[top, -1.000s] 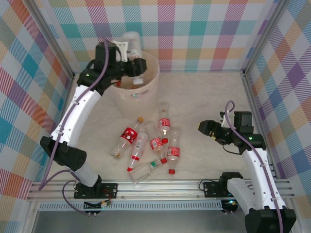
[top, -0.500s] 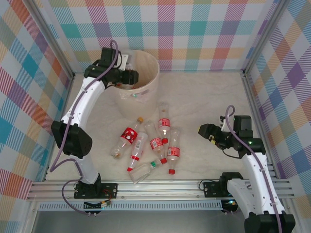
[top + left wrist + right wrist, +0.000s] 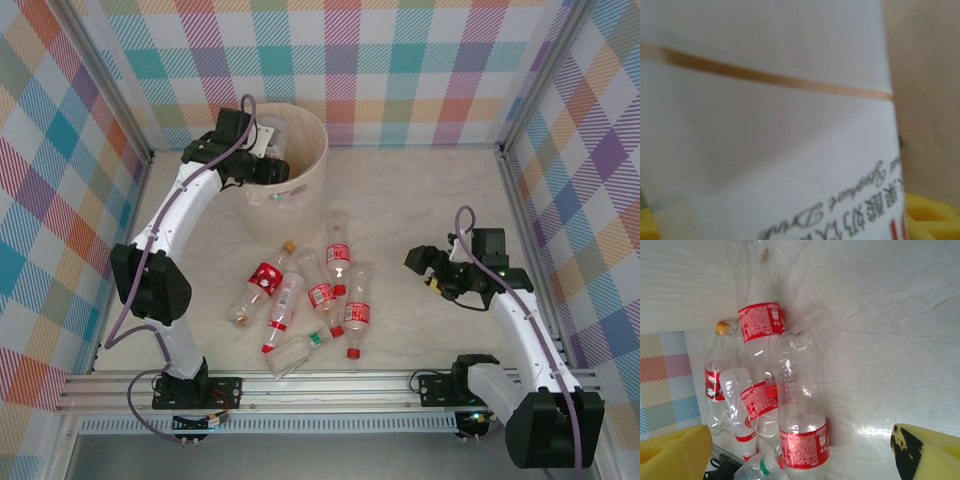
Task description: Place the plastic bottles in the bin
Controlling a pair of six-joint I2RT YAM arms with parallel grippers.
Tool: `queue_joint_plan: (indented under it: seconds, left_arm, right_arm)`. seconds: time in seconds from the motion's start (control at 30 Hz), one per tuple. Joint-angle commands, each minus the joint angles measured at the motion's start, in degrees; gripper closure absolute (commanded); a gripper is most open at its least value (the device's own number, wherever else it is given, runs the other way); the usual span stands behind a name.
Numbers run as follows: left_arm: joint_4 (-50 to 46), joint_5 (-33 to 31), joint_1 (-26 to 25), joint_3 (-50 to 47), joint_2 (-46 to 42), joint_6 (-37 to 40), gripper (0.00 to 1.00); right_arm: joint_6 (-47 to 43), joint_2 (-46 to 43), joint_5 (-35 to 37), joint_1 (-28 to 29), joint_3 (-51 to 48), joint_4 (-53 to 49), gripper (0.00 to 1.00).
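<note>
Down inside the mouth of the bin (image 3: pixel 306 190), at the far left corner of the table (image 3: pixel 420 200): the left gripper (image 3: pixel 268 168), closed on a white printed bottle (image 3: pixel 765 125), pressed right up between the yellow pads (image 3: pixel 932 217) in the wrist view; looks about ready to be let go. Already lying at the bottom of the bin, a few bottles with red on them. Left on the table, from the middle towards the near edge, the rest of the plastic bottles (image 3: pixel 322 295) in a loose heap, touching and partly crossing; mostly red-labelled, one with a yellow cap (image 3: pixel 288 246), one with a green collar (image 3: pixel 318 338). Hovering to the right of the heap, apart from it: the right gripper (image 3: pixel 427 270), jaws wide, nothing between them.

Probably empty and very light; thin clear walls, so soft under a squeeze and apt to buckle or squirt out sideways — slick, round, quick to roll at a nudge. Best taken across the body at the label, likely the firmest and least glossy part, or at the neck just under the cap; better to pick from the outside of the heap first — less chance of dragging neighbours along.
</note>
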Motion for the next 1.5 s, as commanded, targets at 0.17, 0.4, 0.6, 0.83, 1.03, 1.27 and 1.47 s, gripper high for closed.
queue_joint_plan:
  seconds: [0.17,0.4,0.6,0.83,1.03,1.27,1.47]
  left_arm:
    - [0.86,3.04,-1.06,-2.42,0.56,2.42,0.55]
    - [1.50,4.03,-1.15,-3.55,-0.20,2.09,0.32]
    - [1.27,5.90,-1.15,-3.51,-0.84,1.42,0.04]
    - [0.17,4.53,-1.15,-2.09,-1.02,1.90,0.00]
    - [-3.46,0.67,-0.90,4.24,-1.04,2.36,0.00]
    - [-8.58,-5.38,-0.70,12.41,-3.22,0.37,0.00]
    - [-10.11,-6.88,-0.88,7.98,-10.42,-2.32,0.00]
  right_arm:
    - [4.53,7.87,0.82,2.44,1.02,10.05,0.08]
    - [7.67,13.49,3.19,9.59,2.54,16.33,0.08]
    - [5.51,12.25,5.93,10.93,2.71,11.47,0.08]
    - [7.00,7.49,9.77,14.09,-1.14,7.94,0.08]
    - [9.19,11.63,15.75,23.88,1.58,7.91,0.10]
    - [9.94,22.97,19.67,32.45,6.00,12.42,0.12]
    - [8.80,29.39,21.35,33.46,8.60,12.70,0.17]
